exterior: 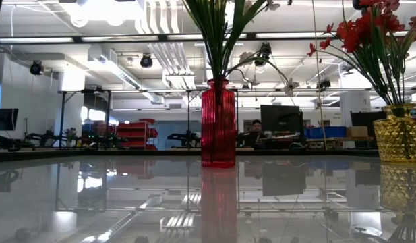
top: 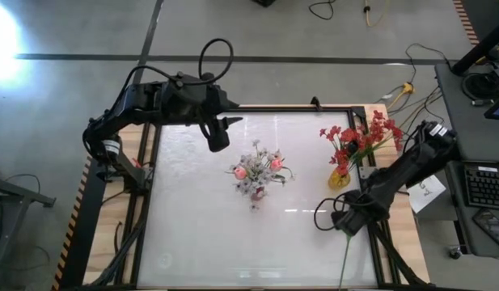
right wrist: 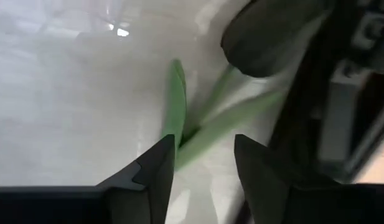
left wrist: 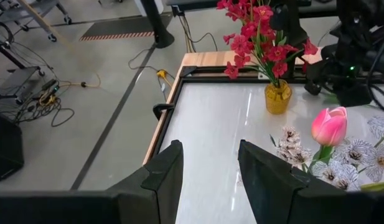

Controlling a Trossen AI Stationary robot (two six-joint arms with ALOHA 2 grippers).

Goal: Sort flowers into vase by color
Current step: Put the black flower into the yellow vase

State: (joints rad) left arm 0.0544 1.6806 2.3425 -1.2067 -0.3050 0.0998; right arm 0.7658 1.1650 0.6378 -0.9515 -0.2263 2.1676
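Observation:
A red ribbed vase (exterior: 218,125) stands mid-table and holds white sprays (top: 255,162) and pink buds (top: 241,171). A yellow vase (top: 340,179) near the right edge holds the red sprays (top: 362,133). One loose green stalk (top: 344,259) lies at the table's near right edge. My right gripper (top: 346,226) is open low over its upper end; in the right wrist view the stalk and its leaves (right wrist: 207,127) run between the fingers of my right gripper (right wrist: 204,155). My left gripper (top: 219,139) hangs open above the table's far side, with nothing between the fingers of my left gripper (left wrist: 210,165). My right gripper comes down on the loose stalk from above, one finger on each side of its leafy part. One leaf (right wrist: 175,99) reaches up to a finger (right wrist: 157,162). Whether the fingers touch the stalk, I cannot tell. The stalk lies flat on the table.
A black frame (top: 314,106) rims the white table top, with wooden strips outside it. In the left wrist view a pink bud (left wrist: 329,124) and white sprays (left wrist: 356,155) stand close by, the yellow vase (left wrist: 277,98) farther off. A keyboard (top: 484,184) lies beyond the right edge.

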